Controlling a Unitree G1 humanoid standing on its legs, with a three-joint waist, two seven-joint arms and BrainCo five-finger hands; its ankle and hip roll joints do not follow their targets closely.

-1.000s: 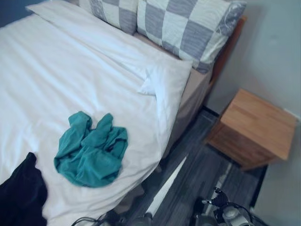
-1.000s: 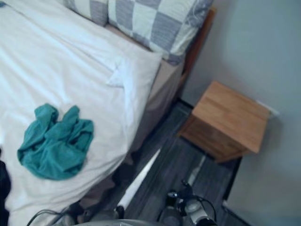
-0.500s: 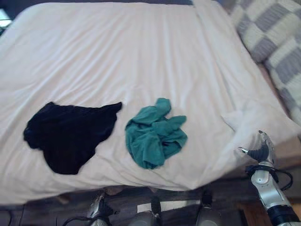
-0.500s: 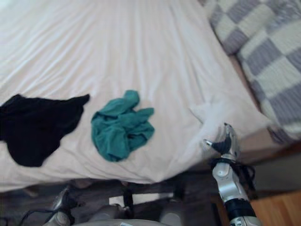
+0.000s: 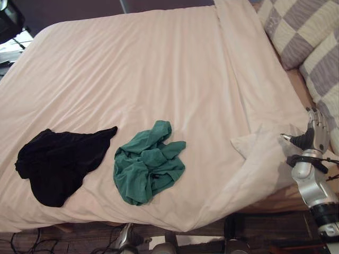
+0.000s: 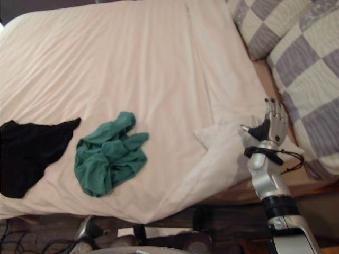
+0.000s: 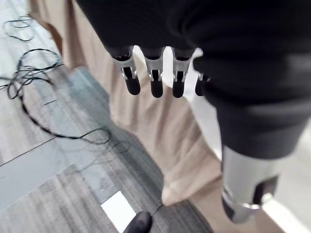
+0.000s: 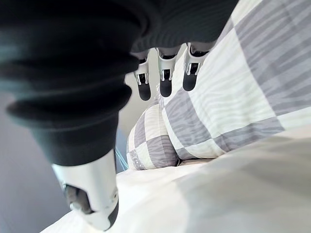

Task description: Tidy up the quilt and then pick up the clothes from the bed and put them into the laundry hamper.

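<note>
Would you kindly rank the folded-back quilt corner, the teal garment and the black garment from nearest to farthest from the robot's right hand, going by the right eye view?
1. The folded-back quilt corner, just beside the right hand at the bed's edge.
2. The teal garment, crumpled mid-bed, further towards the robot's left.
3. The black garment, farthest out on the left, by the picture's edge.

Both eye views look steeply down from the head onto the quilt [image 5: 159, 74], sharing the teal garment [image 6: 108, 156] and checked pillows [image 6: 296, 63]. The left wrist view faces the floor [image 7: 53, 194] closely; the right wrist view faces the pillows from just above the quilt.
</note>
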